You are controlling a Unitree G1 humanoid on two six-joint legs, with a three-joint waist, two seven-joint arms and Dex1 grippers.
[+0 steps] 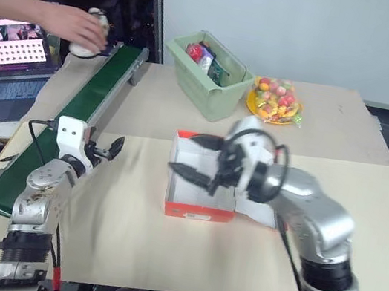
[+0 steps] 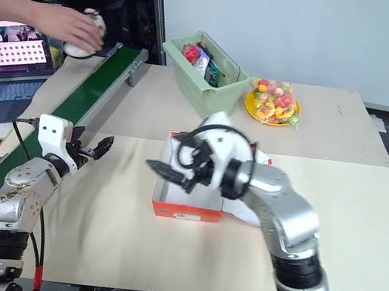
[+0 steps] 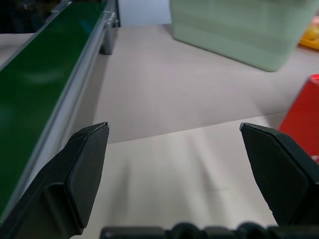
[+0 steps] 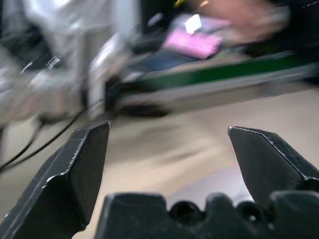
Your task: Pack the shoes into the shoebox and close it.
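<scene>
— While the shoebox (image 1: 200,192) sits open near the middle of the worktop (image 1: 125,239), why is nothing in it yet?
— Because the shoes haven't reached the robot; a person's hand (image 1: 76,25) rests on one pale shoe (image 1: 93,37) at the far end of the green conveyor (image 1: 70,124), which I judge is the route to the left arm; I can't make out a second shoe.
— And the box's lid?
— Folded back flat on the side toward the right arm, so the white inside lies clear for loading; it can close only once both shoes are in.
— What is the right gripper (image 1: 198,159) doing over it?
— Swinging quickly above the box's left and middle part, jaws spread wide, empty; it looks meant to steady or receive, though that's my guess.
— The left gripper (image 1: 107,149)?
— Also fully open and empty, pointing level, just beside the conveyor's middle stretch; a sensible spot to wait for a shoe coming down.
— Anything else about?
— A green bin (image 1: 210,80) of oddments and a plate of toy fruit (image 1: 277,103) beyond the box, well apart from it; a laptop (image 1: 7,52) past the conveyor; none of it matters here.
</scene>
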